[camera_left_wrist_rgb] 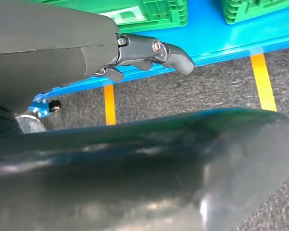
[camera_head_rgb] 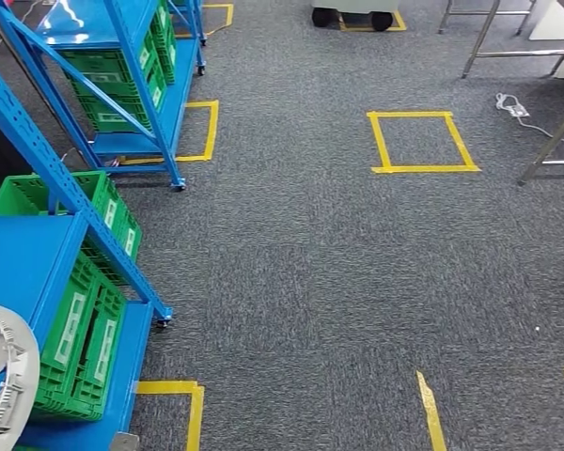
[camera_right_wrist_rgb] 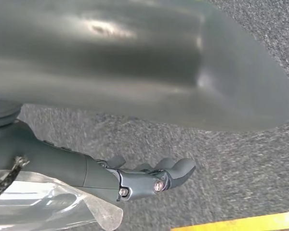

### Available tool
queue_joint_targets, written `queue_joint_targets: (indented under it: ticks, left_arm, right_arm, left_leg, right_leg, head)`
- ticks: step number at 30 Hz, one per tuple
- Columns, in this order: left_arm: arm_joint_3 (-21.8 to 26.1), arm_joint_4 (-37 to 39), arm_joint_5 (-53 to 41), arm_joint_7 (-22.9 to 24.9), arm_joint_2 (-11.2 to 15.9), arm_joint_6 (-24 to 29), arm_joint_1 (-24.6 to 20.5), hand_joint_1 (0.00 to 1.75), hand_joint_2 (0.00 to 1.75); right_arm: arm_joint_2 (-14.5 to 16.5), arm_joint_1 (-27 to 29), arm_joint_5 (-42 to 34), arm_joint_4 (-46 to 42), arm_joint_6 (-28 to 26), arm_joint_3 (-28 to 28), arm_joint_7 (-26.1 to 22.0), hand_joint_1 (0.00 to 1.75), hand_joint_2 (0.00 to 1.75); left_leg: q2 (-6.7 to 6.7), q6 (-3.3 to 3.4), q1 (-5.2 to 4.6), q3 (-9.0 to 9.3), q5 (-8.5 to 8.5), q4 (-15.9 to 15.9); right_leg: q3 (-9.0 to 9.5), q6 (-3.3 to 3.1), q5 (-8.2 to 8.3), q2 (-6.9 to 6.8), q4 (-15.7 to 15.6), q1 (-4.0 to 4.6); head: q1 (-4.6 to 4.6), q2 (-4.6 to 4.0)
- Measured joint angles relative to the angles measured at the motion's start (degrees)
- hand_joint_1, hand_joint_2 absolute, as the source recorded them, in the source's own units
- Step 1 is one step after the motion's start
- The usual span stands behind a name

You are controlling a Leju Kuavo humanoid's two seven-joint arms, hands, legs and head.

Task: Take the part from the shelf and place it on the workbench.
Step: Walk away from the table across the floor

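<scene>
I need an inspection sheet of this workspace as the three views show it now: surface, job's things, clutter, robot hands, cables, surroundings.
Surface: grey carpet floor with yellow tape squares; workbench top nothing seen.
Job's things: round grey part lying on the near blue shelf, untouched.
Clutter: green crates on the lower shelf levels.
Robot hands: left robot hand holds nothing, beside the shelf base; right robot hand holds nothing, above carpet.
Cables: white cable on the floor by metal table legs.
Surroundings: second blue shelf farther back; a wheeled base at the far edge.
</scene>
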Motion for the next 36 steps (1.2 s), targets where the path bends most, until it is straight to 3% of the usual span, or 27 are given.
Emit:
queue_joint_targets:
  ticks: [2,3,5,7,8,10,11,12,13,14,16,17,19,22,24,26,27,28,29,31,32,34,36]
  left_arm:
    - [0.06,0.18,-0.11,-0.07,0.02,0.21,-0.12,0.0,0.0]
    - [0.08,0.24,-0.17,-0.12,0.04,0.29,-0.13,0.0,0.0]
    - [0.12,0.39,-0.29,-0.18,0.1,0.38,-0.13,0.0,0.0]
    - [0.18,0.54,-0.36,-0.21,0.14,0.41,-0.15,0.0,0.0]
    - [0.2,0.6,-0.37,-0.24,0.15,0.43,-0.23,0.0,0.0]
    - [0.2,0.72,-0.39,-0.31,0.14,0.43,-0.46,0.0,0.0]
    - [0.2,0.79,-0.4,-0.34,0.14,0.43,-0.54,0.0,0.0]
    - [0.2,0.86,-0.41,-0.36,0.14,0.43,-0.55,0.0,0.0]
    - [0.2,0.92,-0.42,-0.36,0.15,0.43,-0.52,0.0,0.0]
    - [0.2,0.96,-0.42,-0.36,0.15,0.43,-0.48,0.0,0.0]
    - [0.21,1.0,-0.42,-0.37,0.15,0.43,-0.47,0.0,0.0]
    - [0.22,1.02,-0.41,-0.38,0.15,0.45,-0.57,0.0,0.0]
    - [0.25,1.08,-0.38,-0.34,0.11,0.55,-0.81,0.0,0.0]
    - [0.37,1.09,-0.35,-0.08,0.0,0.67,-0.75,0.0,0.0]
    - [0.51,1.09,-0.35,0.06,-0.16,0.73,-0.75,0.0,0.0]
    - [0.71,1.09,-0.38,0.15,-0.31,0.71,-0.81,0.0,0.0]
    - [0.82,1.1,-0.41,0.19,-0.37,0.67,-0.8,0.0,0.0]
    - [0.95,1.1,-0.44,0.22,-0.39,0.64,-0.8,0.0,0.0]
    - [1.06,1.11,-0.48,0.25,-0.42,0.61,-0.81,0.0,0.0]
    - [1.21,1.11,-0.52,0.25,-0.54,0.6,-0.91,0.0,0.0]
    - [1.25,1.11,-0.54,0.26,-0.6,0.59,-0.98,0.0,0.0]
    - [1.33,1.11,-0.57,0.27,-0.71,0.57,-1.0,0.0,0.0]
    - [1.44,1.11,-0.6,0.27,-0.76,0.56,-0.81,0.0,0.0]
  right_arm:
    - [0.0,-0.15,0.0,0.12,0.1,-0.1,-0.08,0.0,0.0]
    - [0.0,-0.25,0.0,0.18,0.15,-0.15,-0.09,0.0,0.0]
    - [0.0,-0.28,0.01,0.26,0.21,-0.22,-0.12,0.0,0.0]
    - [0.0,-0.31,0.01,0.28,0.21,-0.36,-0.14,0.0,0.0]
    - [0.0,-0.3,0.01,0.29,0.21,-0.43,-0.15,0.0,0.0]
    - [0.0,-0.18,0.01,0.32,0.22,-0.62,-0.15,0.0,0.0]
    - [0.0,-0.14,0.02,0.34,0.22,-0.7,-0.15,0.0,0.0]
    - [0.0,-0.14,0.02,0.37,0.23,-0.79,-0.15,0.0,0.0]
    - [0.0,-0.16,0.02,0.39,0.23,-0.85,-0.15,0.0,0.0]
    - [0.0,-0.18,0.02,0.39,0.23,-0.86,-0.15,0.0,0.0]
    - [0.0,-0.22,0.09,0.39,0.23,-0.88,-0.17,0.0,0.0]
    - [0.0,-0.23,0.38,0.39,0.2,-0.89,-0.3,0.0,0.0]
    - [0.0,-0.21,1.59,0.41,0.09,-0.9,-0.79,0.0,0.0]
    - [0.0,-0.49,3.22,0.46,-0.04,-0.95,-1.49,0.0,0.0]
    - [0.0,-0.81,3.66,0.54,-0.05,-0.96,-1.74,0.0,0.0]
    - [0.0,-0.93,4.13,0.7,-0.05,-1.04,-1.96,0.0,0.0]
    - [0.0,-0.96,4.43,0.82,-0.04,-1.14,-2.08,0.0,0.0]
    - [0.0,-0.99,4.68,0.93,-0.03,-1.24,-2.2,0.0,0.0]
    - [0.0,-1.02,4.88,1.04,-0.02,-1.32,-2.31,0.0,0.0]
    - [0.0,-1.08,5.09,1.19,0.01,-1.45,-2.42,0.0,0.0]
    - [0.0,-1.09,5.13,1.26,0.02,-1.53,-2.45,0.0,0.0]
    - [-0.01,-1.14,5.17,1.42,0.05,-1.69,-2.45,0.0,0.0]
    - [0.0,-1.22,5.22,1.51,0.05,-1.79,-2.48,0.0,0.0]
  left_leg:
    - [-0.76,-0.61,-0.1,-0.07,-0.29,0.65]
    - [-1.03,-0.87,-0.14,-0.16,-0.37,0.86]
    - [-1.4,-1.28,-0.12,-0.31,-0.42,1.01]
    - [-0.16,-1.86,-0.06,-0.89,-1.66,2.52]
    - [0.88,-2.19,0.0,-1.89,-3.18,4.87]
    - [2.58,-2.76,0.23,-5.31,-7.05,12.44]
    - [2.83,-2.93,0.4,-7.02,-8.34,16.02]
    - [2.92,-3.02,0.54,-7.98,-8.53,17.94]
    - [2.96,-3.03,0.64,-7.93,-7.57,17.66]
    - [3.01,-2.94,0.7,-6.8,-5.59,15.08]
    - [3.87,-2.54,0.51,-3.24,-1.54,7.22]
    - [4.5,-2.29,0.3,-1.86,-0.62,4.2]
    - [5.2,-1.88,-0.15,-0.97,-0.79,1.99]
    - [3.89,-1.0,-0.03,-0.69,-0.66,1.23]
    - [3.08,-0.41,0.11,-0.46,-0.47,0.85]
    - [2.16,-0.13,-0.02,-0.46,-0.53,0.86]
    - [1.59,-0.08,-0.11,-0.41,-0.56,0.87]
    - [0.96,-0.05,-0.16,-0.33,-0.59,0.89]
    - [0.25,-0.07,-0.19,-0.2,-0.62,0.91]
    - [-1.21,-0.22,-0.25,-0.02,-0.74,1.0]
    - [-1.92,-0.4,-0.27,-0.06,-0.81,1.11]
    - [-3.19,-0.94,-0.13,-0.38,-0.78,1.29]
    - [-3.93,-1.57,0.02,-0.7,-0.72,1.4]
  right_leg:
    - [2.19,-0.17,2.51,1.42,-5.47,-0.08]
    - [2.46,-0.3,2.65,1.87,-6.24,-0.02]
    - [2.51,-0.84,2.8,1.5,-6.16,0.09]
    - [2.87,-1.56,3.02,0.89,-6.24,-0.01]
    - [3.03,-1.86,3.12,0.48,-6.3,-0.09]
    - [3.02,-2.14,3.1,-0.38,-6.28,-0.02]
    - [3.02,-2.2,3.03,-0.83,-6.27,0.01]
    - [3.08,-2.23,2.92,-1.19,-6.26,0.03]
    - [3.21,-2.23,2.8,-1.48,-6.26,0.04]
    - [3.41,-2.17,2.64,-1.68,-6.26,0.05]
    - [3.89,-1.8,2.19,-2.08,-6.23,0.18]
    - [4.03,-1.53,1.95,-2.33,-6.19,0.3]
    - [3.93,-1.02,1.57,-3.11,-6.25,0.48]
    - [3.93,-0.3,0.45,-3.56,-5.68,0.27]
    - [1.57,-0.07,-2.75,-2.22,-0.46,0.21]
    - [-2.86,-0.02,-6.19,-1.24,7.76,0.27]
    - [-4.5,-0.04,-6.51,-1.08,10.29,0.29]
    - [-5.07,-0.12,-5.5,-0.97,10.48,0.31]
    - [-4.48,-0.25,-3.41,-0.74,8.28,0.32]
    - [-1.36,-0.67,1.38,1.53,0.17,0.26]
    - [-0.03,-0.8,2.75,2.79,-3.07,0.19]
    - [1.22,-1.01,3.31,4.06,-5.55,0.23]
    - [1.74,-1.43,3.6,2.65,-5.97,0.23]
  head:
    - [0.05,0.0]
    - [0.03,0.0]
    - [-0.07,0.0]
    - [-0.29,0.0]
    - [-0.46,0.0]
    - [-0.81,0.0]
    - [-0.83,0.0]
    - [-0.83,0.0]
    - [-0.83,0.0]
    - [-0.83,0.0]
    - [-0.83,0.0]
    - [-0.9,0.0]
    - [-0.88,0.0]
    - [-0.74,0.0]
    - [-0.51,0.0]
    - [-0.32,0.0]
    - [-0.31,0.0]
    - [-0.3,0.0]
    - [-0.31,0.0]
    - [-0.29,0.0]
    - [-0.31,0.0]
    - [-0.31,0.0]
    - [-0.29,0.0]
